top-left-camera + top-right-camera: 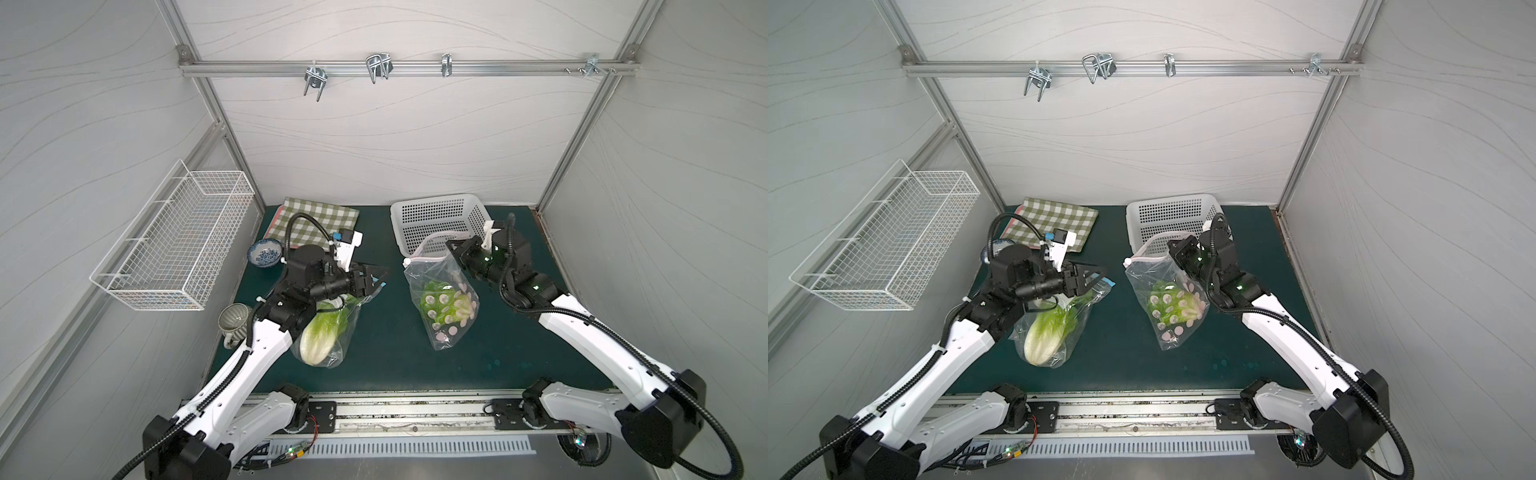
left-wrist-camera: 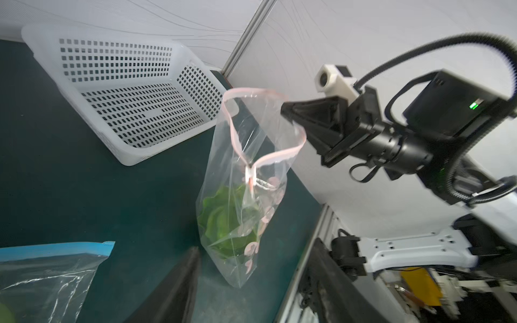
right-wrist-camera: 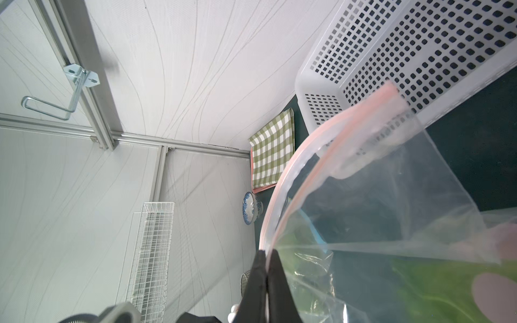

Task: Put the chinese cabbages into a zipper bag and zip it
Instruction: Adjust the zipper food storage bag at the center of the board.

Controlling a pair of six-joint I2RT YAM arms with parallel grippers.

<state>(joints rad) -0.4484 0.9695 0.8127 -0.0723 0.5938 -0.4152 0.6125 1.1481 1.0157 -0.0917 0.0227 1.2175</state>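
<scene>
My right fingers clamp the bag rim. Left fingers open, nearer the slider at the rim's far end.

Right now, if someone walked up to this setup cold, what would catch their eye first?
Probably the clear pink-dotted zipper bag held upright in front of the white basket, mouth gaping, a green cabbage inside, the right arm's jaws shut on its pink zipper strip. Next, a pale cabbage in a blue-zippered bag lying on the dark green mat under the left arm.
</scene>
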